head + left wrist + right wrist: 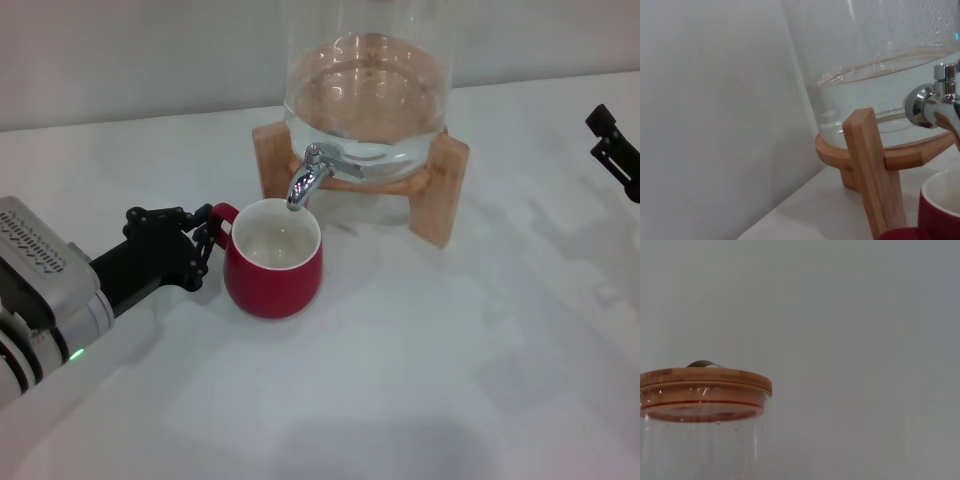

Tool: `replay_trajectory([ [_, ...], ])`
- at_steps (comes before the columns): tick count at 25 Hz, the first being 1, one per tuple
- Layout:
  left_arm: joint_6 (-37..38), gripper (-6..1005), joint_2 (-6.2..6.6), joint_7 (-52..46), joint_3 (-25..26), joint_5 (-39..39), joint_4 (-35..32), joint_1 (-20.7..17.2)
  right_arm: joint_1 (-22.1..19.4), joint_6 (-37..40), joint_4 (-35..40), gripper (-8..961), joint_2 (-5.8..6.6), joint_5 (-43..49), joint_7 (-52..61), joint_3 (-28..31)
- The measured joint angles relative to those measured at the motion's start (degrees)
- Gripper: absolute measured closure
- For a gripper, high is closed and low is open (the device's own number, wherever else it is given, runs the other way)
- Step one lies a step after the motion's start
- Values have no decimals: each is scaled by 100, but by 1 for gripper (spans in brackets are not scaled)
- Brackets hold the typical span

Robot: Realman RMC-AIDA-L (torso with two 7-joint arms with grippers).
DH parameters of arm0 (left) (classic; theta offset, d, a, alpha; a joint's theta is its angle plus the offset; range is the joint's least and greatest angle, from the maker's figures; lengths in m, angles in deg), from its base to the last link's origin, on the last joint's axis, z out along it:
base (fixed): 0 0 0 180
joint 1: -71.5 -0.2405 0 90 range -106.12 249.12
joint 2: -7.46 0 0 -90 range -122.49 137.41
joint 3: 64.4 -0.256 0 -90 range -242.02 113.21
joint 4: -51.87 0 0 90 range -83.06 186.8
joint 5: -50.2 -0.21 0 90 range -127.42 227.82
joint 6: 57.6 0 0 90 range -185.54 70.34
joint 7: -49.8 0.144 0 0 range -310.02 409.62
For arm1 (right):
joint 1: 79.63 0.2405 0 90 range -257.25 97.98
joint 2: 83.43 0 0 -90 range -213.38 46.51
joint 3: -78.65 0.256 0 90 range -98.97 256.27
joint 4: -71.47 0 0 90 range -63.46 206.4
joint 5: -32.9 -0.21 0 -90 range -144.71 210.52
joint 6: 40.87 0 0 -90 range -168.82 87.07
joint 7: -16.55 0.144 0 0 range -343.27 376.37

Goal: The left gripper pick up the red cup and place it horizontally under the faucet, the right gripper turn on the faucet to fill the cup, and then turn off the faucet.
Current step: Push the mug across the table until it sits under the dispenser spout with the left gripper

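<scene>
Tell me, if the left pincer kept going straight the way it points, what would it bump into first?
The left pincer is already at the red cup, around its handle, so the cup's side comes first. Beyond it there is the dispenser's wooden stand, as far as the head view shows.

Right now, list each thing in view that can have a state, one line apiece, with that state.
red cup: upright on the table, under the spout, empty.
faucet: no water running.
glass dispenser: partly filled with water, wooden lid on.
left gripper: shut on the cup's handle.
right gripper: raised at the right edge, away from the faucet.
</scene>
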Motion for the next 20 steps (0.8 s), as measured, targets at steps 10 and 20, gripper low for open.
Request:
replay_trajectory([
  [10, -17, 918, -7, 3, 0, -6, 6, 52, 32, 0, -1, 83, 0, 3, 0, -10],
  [20, -17, 918, -20, -22, -131, -6, 5, 80, 62, -30, 49, 83, 0, 2, 0, -74],
])
